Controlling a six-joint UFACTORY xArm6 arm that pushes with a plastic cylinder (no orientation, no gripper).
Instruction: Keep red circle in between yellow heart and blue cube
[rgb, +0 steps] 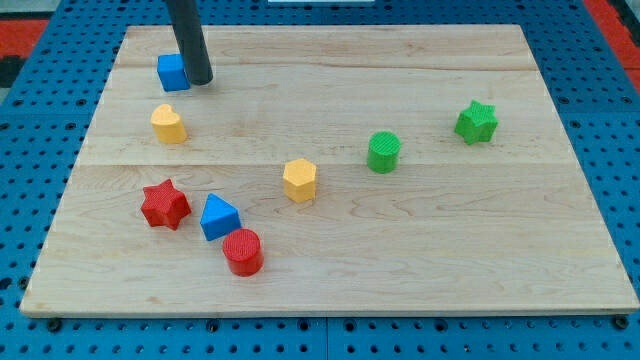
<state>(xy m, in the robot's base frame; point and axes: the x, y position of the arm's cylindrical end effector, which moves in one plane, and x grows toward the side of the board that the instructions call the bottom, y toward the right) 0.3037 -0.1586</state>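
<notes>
The red circle (243, 251) lies near the view's bottom left of the wooden board (420, 270). The yellow heart (168, 124) sits at the upper left. The blue cube (172, 72) is just above the heart, near the board's top edge. My tip (199, 80) is at the end of the dark rod, right beside the blue cube's right side, touching or almost touching it. The red circle is far below both the heart and the cube, not between them.
A blue triangle (218, 217) lies just above the red circle, and a red star (164, 204) is left of it. A yellow hexagon (299, 180) is mid-board. A green cylinder (383, 152) and a green star (477, 122) lie to the right.
</notes>
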